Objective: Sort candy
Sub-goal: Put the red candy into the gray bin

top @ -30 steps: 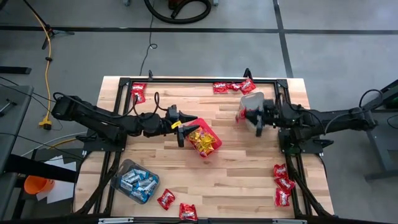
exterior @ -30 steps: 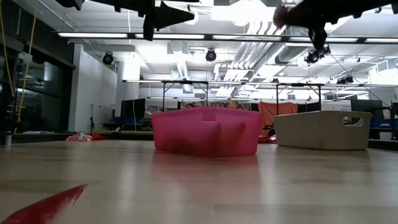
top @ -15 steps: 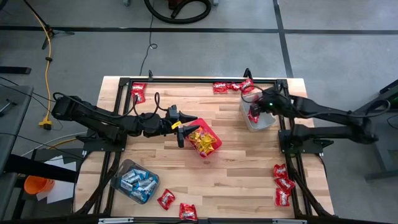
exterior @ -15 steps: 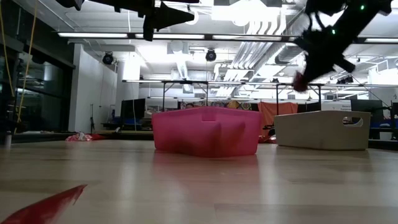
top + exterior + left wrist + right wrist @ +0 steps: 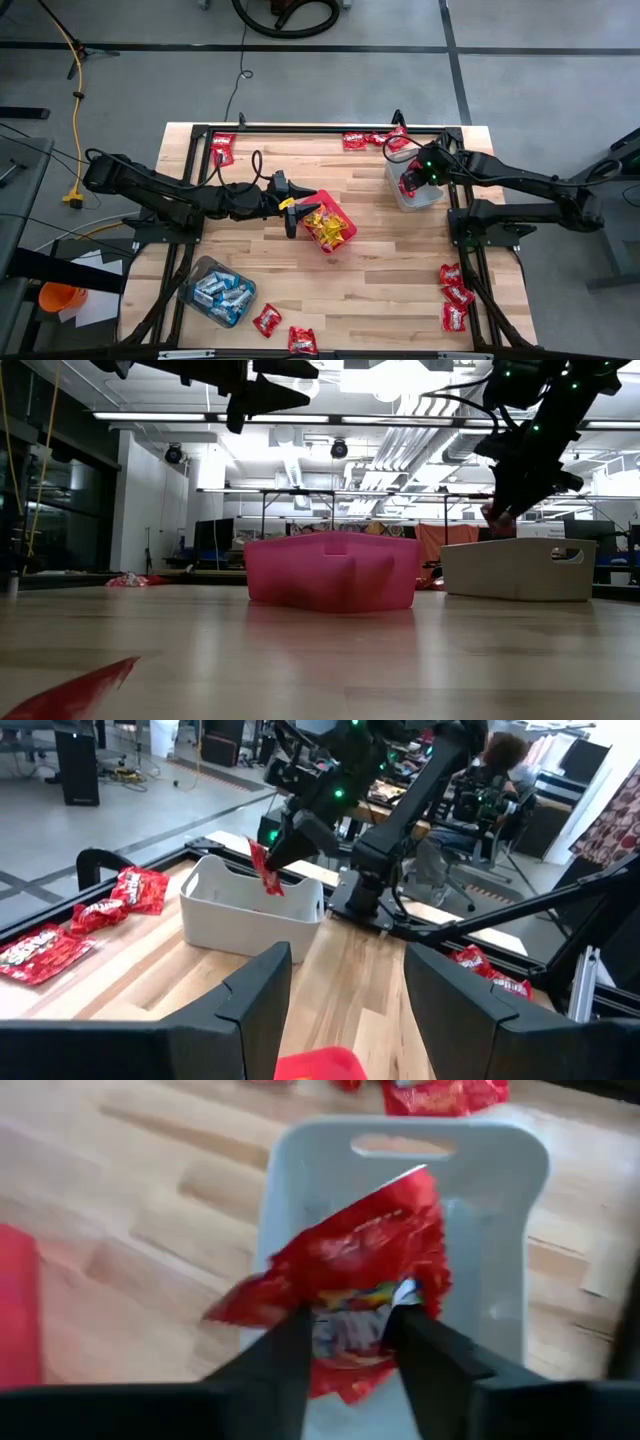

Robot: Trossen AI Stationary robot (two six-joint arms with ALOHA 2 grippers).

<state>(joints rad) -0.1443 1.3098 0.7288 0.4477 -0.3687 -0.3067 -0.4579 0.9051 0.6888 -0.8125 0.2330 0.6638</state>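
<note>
I am holding a red candy packet (image 5: 345, 1280) over the grey tub (image 5: 412, 190) near the worktop's far right corner, the right gripper (image 5: 345, 1342) pinching its lower edge; it is looking light, crinkly and slippery, best taken by an edge. The left gripper (image 5: 291, 211) is hanging wide and empty beside the red bin (image 5: 330, 222).

The high view looked straight down on the whole table (image 5: 400, 270). The low view sat at tabletop height, facing the room. Each wrist camera looked forward past its own fingers (the right one closest), and all views shared the grey tub (image 5: 416, 193).
</note>
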